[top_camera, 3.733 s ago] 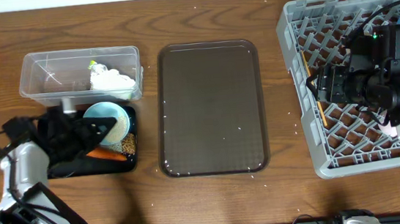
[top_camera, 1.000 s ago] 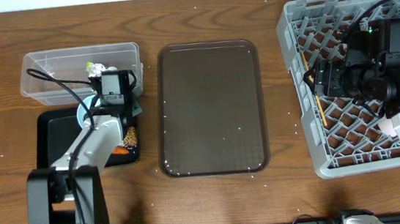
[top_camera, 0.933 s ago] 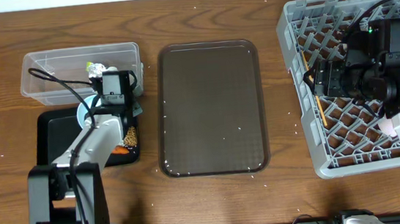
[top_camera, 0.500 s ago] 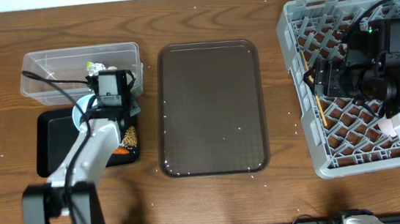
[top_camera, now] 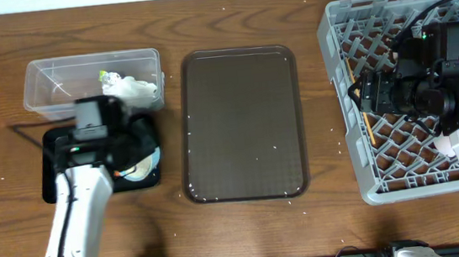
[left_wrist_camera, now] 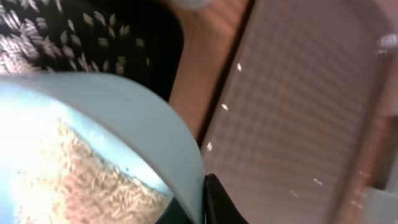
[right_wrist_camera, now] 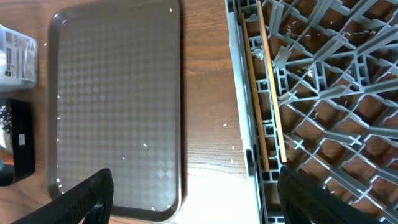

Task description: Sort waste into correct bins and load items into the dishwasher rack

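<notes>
Light-blue cup (left_wrist_camera: 124, 118) of rice (left_wrist_camera: 74, 180) clenched in left claw (left_wrist_camera: 199, 202), chopsticks (right_wrist_camera: 268, 93) racked, right claw (right_wrist_camera: 198, 202) released

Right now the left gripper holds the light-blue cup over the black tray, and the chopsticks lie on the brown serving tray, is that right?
Not quite. The chopsticks lie in the dishwasher rack, along its left wall, not on the serving tray; the right wrist view shows it. The left gripper does hold the light-blue cup over the black tray.
</notes>
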Controlling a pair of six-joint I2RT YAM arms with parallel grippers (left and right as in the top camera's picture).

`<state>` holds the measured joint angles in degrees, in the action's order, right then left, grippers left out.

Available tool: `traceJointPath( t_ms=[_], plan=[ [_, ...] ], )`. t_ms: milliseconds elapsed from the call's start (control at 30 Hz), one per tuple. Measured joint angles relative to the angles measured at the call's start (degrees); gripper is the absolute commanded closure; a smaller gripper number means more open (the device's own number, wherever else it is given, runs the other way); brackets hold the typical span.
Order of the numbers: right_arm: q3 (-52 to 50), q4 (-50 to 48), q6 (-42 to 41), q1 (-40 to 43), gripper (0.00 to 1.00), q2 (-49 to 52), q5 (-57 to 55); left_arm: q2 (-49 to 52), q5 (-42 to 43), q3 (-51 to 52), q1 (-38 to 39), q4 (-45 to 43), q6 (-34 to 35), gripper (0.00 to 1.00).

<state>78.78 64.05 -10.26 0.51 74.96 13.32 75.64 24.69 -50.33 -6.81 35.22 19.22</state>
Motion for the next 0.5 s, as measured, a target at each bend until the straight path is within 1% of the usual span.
traceJointPath(
  t_ms=[100, 267, 333, 433, 500],
  plan=[
    [0.00, 0.04, 0.00, 0.00, 0.22, 0.00, 0.00, 0.09, 10.62, 0.04, -7.69, 1.03, -4.85, 0.94],
    [0.00, 0.07, 0.00, 0.00, 0.22, 0.00, 0.00, 1.46, 29.14, 0.04, -21.20, 1.09, -17.57, 0.94],
    [0.00, 0.09, 0.00, 0.00, 0.22, 0.00, 0.00, 3.08, 36.24, 0.09, -25.31, 1.16, -22.71, 0.93],
    [0.00, 0.13, 0.00, 0.00, 0.23, 0.00, 0.00, 7.26, 49.20, 0.66, -29.38, 1.18, -31.69, 0.94],
    [0.00, 0.20, 0.00, 0.02, 0.23, 0.00, 0.00, 10.47, 54.42, 1.33, -30.27, 1.22, -35.54, 0.94]
  ],
)
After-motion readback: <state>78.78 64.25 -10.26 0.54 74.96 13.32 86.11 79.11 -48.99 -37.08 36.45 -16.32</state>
